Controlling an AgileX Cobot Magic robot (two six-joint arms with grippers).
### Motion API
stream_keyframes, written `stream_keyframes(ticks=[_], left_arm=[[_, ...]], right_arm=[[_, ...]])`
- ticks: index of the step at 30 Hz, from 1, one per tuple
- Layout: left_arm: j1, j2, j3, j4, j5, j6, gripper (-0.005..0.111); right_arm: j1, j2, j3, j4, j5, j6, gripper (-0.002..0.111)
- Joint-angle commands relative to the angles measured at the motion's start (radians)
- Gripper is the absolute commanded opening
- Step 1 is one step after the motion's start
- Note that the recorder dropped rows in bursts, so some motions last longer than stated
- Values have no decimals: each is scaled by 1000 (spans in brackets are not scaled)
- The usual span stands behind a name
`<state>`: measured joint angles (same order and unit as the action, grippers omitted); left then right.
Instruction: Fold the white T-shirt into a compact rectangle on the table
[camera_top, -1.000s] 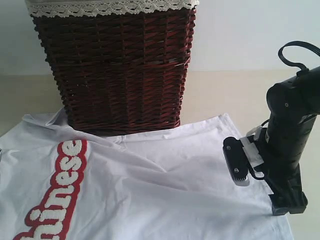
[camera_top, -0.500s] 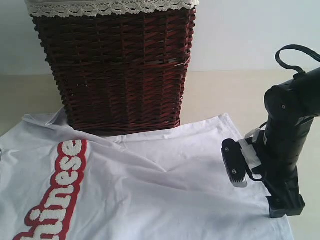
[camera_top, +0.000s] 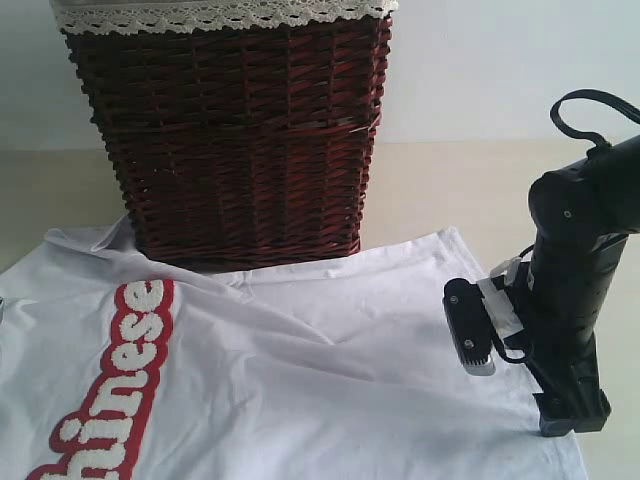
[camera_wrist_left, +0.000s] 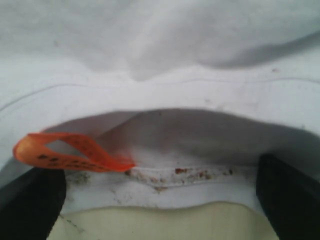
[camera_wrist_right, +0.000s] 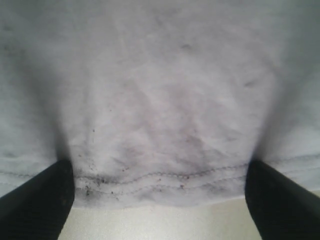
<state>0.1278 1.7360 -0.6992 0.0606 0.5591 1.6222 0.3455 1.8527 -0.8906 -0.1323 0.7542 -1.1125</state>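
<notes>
Spreading across the lower half of the exterior view, the white T-shirt (camera_top: 330, 380) lies loosely creased on the pale surface (camera_top: 440, 190). Its far edge reaches the foot of a dark red wicker basket (camera_top: 230, 140), which fills the upper left and centre of the frame and has lace trim (camera_top: 220, 15) along its rim. Fuzzy white lettering (camera_top: 110, 390) outlined in red runs along the shirt at lower left. At the right edge of the frame the right pincer (camera_top: 522, 372) sits low over the shirt's right-hand corner, jaws wide open and gripping nothing. One finger carries a pale pad (camera_top: 472, 335) above the cloth. In its wrist view the stitched hem (camera_wrist_right: 160, 180), dotted with dark specks, lies between the two black fingers, with bare surface past it. The left pincer (camera_wrist_left: 160, 200) is also wide open, its fingers on either side of the shirt's collar (camera_wrist_left: 165, 175). An orange label (camera_wrist_left: 70, 152) loops just beside one finger.
</notes>
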Motion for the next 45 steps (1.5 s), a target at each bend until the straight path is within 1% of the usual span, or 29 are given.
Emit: stream_keyframes(ticks=[1,17,24,29,32,33,35,36,38,39,45], left_arm=[[0,34,23,-14,-20,-4,104],[0,34,23,-14,-20,-4,104],[0,34,23,-14,-20,-4,104],[0,34,23,-14,-20,-4,104],[0,34,23,-14,-20,-4,104],[0,34,23,-14,-20,-4,104],[0,34,23,-14,-20,-4,104],[0,34,23,-14,-20,-4,104],[0,34,23,-14,-20,-4,104],[0,34,23,-14,-20,-4,104],[0,34,23,-14,-20,-4,104]], right_arm=[[-5,2,-3,1,2,-2,88],[-5,2,-3,4,-2,-2,88],[-5,2,-3,4,-48,-2,88],[-5,2,-3,4,-50,-2,88],[-5,9,-3,4,-47,0,86],[-5,16,-3,4,-42,0,83],[-5,28,-3,2,-40,0,75],[-5,37,-3,0,-40,0,67],[-5,48,-3,0,-40,0,55],[-5,50,-3,0,-40,0,46],[-5,53,-3,0,-42,0,6]])
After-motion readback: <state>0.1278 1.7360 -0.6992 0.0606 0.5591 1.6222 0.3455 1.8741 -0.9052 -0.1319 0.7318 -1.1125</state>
